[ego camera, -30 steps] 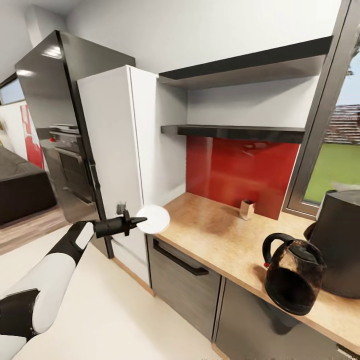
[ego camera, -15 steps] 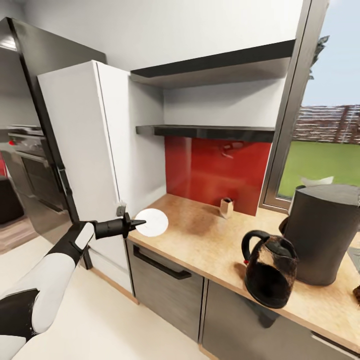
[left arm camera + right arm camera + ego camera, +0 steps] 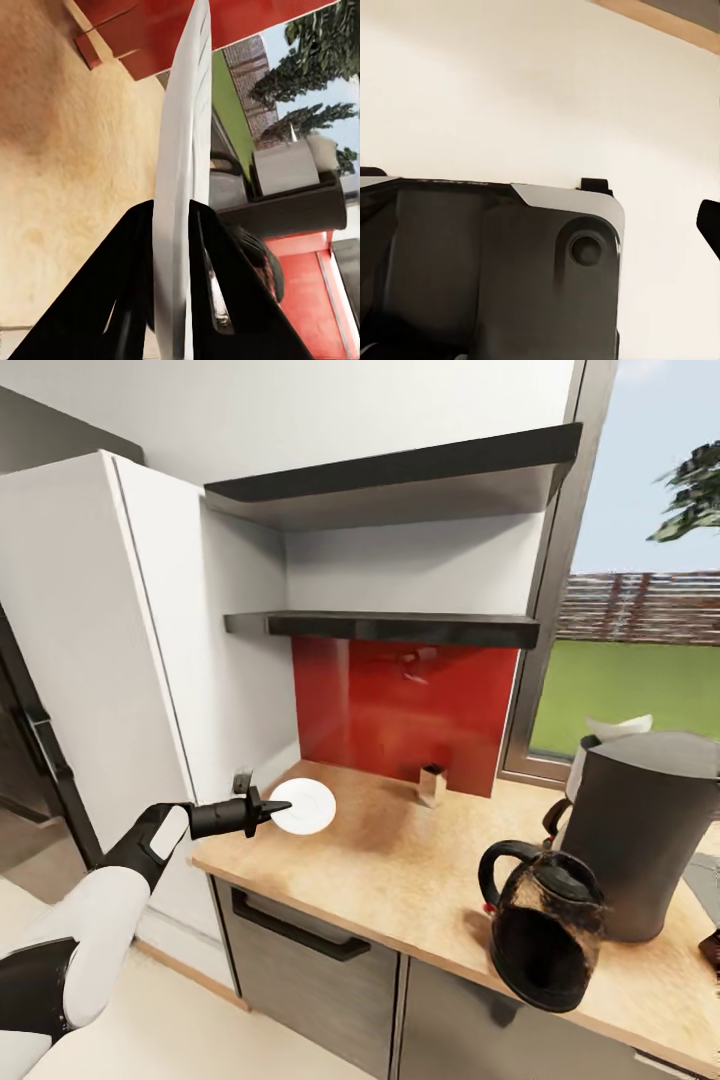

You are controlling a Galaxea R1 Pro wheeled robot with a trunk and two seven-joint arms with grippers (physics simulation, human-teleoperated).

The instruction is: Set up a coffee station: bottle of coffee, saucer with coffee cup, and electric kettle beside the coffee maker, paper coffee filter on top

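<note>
1. The countertop (image 3: 400, 860), the long tan worktop over grey cabinets, carries most of the station so far; two dark shelves on the wall above it look bare from here.
2. The coffee maker (image 3: 640, 830) stands tall at the counter's right end by the window, with an off-white piece, probably the paper coffee filter (image 3: 615, 728), showing at its top rear edge (whether it sits on the machine or behind it I cannot tell).
3. The electric kettle (image 3: 540, 935) sits just beside the coffee maker, near the counter's front edge; its brown glass body looks empty, though the render is murky.
4. The left gripper (image 3: 270, 807) is pinching the saucer (image 3: 303, 806) by its rim, holding it over the counter's left end, well apart from the coffee maker. The left wrist view shows the plate (image 3: 184, 187) edge-on between both fingers (image 3: 131, 285); nothing lies on it.
5. The step in hand looks like the saucer delivery: the next move calls for carrying it rightward and laying it flat on bare wood beside the coffee maker, clear of the kettle.
6. The right claw's state I cannot tell.
</note>
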